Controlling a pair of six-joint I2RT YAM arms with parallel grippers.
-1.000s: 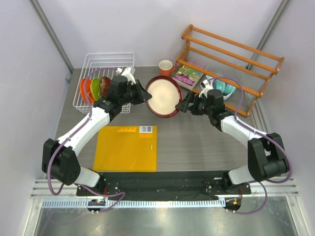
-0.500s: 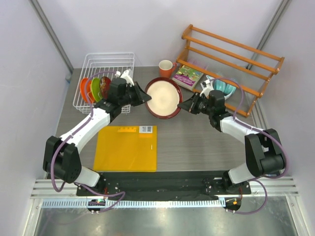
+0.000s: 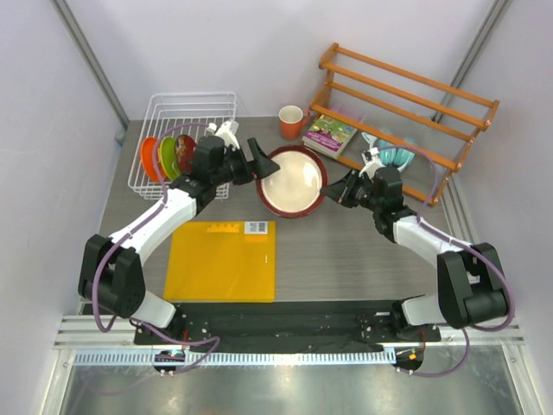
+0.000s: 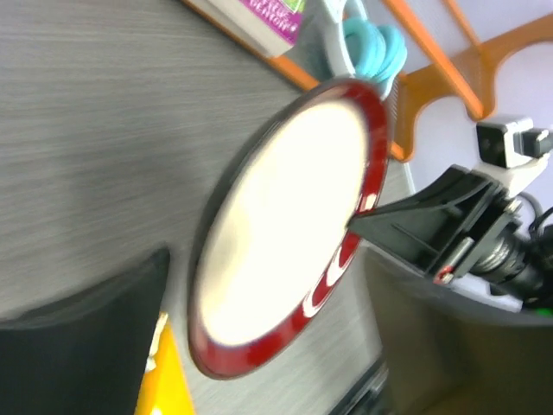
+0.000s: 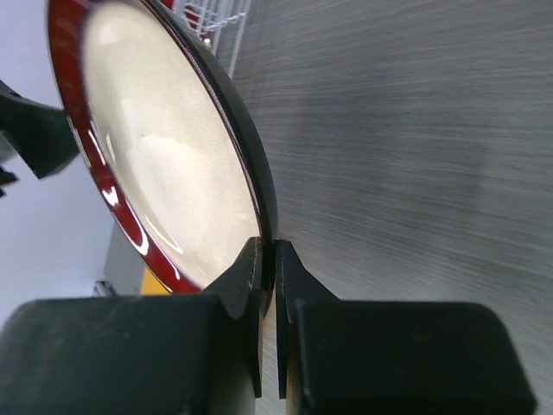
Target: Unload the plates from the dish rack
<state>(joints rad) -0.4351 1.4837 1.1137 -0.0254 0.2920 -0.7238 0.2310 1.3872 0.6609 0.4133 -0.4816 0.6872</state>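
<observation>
Nearest the arm bases, a yellow mat (image 3: 223, 259) is lying flat on the grey worktop (image 3: 346, 251), left of centre.

Beyond the mat, the two arms are reaching inward toward each other around the dark red plate (image 3: 292, 180). The plate is sitting out of the rack, over the middle of the worktop, tilted with its cream face turned up toward the overhead camera. Whether its lower rim is touching the worktop cannot be told.

The right end effector (image 5: 269, 259) is clamping the plate's right rim, with both jaws pressing the thin edge from either side. The left end effector (image 3: 259, 162) is standing open at the plate's left rim. Its fingers are spread wide and are not pressing on the plate.

Behind the left arm, the white wire dish rack (image 3: 192, 105) is standing at the worktop's far left. The orange plate (image 3: 149, 157) and the green plate (image 3: 166, 157) are standing on edge side by side in its near end.

Farther back, an orange cup (image 3: 292, 119) is standing just behind the red plate, with a book (image 3: 328, 134) lying to its right. Some teal items (image 3: 393, 154) are sitting at the foot of the wooden shelf (image 3: 406, 91), which is standing along the far right.
</observation>
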